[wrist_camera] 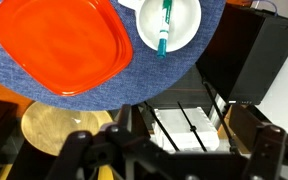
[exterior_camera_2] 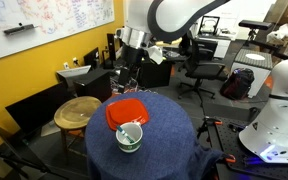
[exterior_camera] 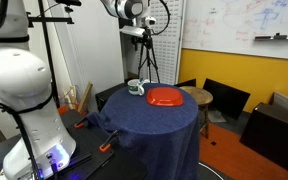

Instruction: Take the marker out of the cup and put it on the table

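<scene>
The white cup (wrist_camera: pixel 170 22) stands on the navy-draped table (wrist_camera: pixel 44 108) with the bluish-green marker (wrist_camera: pixel 164 28) lying inside it, one end over the rim. The cup shows in both exterior views (exterior_camera: pixel 135 88) (exterior_camera_2: pixel 130 137), near the table's edge (exterior_camera: pixel 154 125) (exterior_camera_2: pixel 169 140). The marker shows faintly in the cup in an exterior view (exterior_camera_2: pixel 130 130). My gripper (wrist_camera: pixel 174 152) is open and empty. It hangs high above and off to the side of the table, well apart from the cup (exterior_camera: pixel 139 38) (exterior_camera_2: pixel 127 62).
A flat red plate (wrist_camera: pixel 56 42) (exterior_camera: pixel 165 97) (exterior_camera_2: pixel 125 112) lies beside the cup. A round wooden stool (wrist_camera: pixel 64 125) (exterior_camera: pixel 196 95) (exterior_camera_2: pixel 77 110) stands next to the table. A black box (wrist_camera: pixel 254 60) and a white ribbed object (wrist_camera: pixel 184 130) lie below the gripper.
</scene>
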`<state>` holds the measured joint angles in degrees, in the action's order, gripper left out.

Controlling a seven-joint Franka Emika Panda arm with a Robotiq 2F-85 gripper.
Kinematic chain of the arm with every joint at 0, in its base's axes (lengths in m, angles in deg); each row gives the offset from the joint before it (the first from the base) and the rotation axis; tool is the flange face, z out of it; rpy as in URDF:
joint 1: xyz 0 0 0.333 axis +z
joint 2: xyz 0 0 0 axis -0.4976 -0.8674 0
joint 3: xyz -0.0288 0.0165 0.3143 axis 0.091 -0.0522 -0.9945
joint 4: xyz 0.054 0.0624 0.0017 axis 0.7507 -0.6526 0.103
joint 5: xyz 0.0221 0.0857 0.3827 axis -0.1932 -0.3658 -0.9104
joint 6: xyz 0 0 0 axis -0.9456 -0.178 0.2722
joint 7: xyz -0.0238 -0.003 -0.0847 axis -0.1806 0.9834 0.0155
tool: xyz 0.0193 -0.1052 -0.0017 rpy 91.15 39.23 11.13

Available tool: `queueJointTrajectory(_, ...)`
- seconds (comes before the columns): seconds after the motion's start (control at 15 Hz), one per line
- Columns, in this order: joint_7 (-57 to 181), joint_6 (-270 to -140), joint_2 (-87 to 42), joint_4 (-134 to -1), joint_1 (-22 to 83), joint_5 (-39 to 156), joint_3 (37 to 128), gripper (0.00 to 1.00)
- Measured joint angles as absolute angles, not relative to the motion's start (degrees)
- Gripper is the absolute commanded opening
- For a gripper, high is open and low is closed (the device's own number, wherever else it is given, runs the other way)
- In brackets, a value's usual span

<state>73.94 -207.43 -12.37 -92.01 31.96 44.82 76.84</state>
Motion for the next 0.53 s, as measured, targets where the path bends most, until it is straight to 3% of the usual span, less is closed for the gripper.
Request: queueJointTrajectory(0.53, 65.9, -212.8, -15.7, -96.4, 34.0, 46.4, 75.8, 1.0)
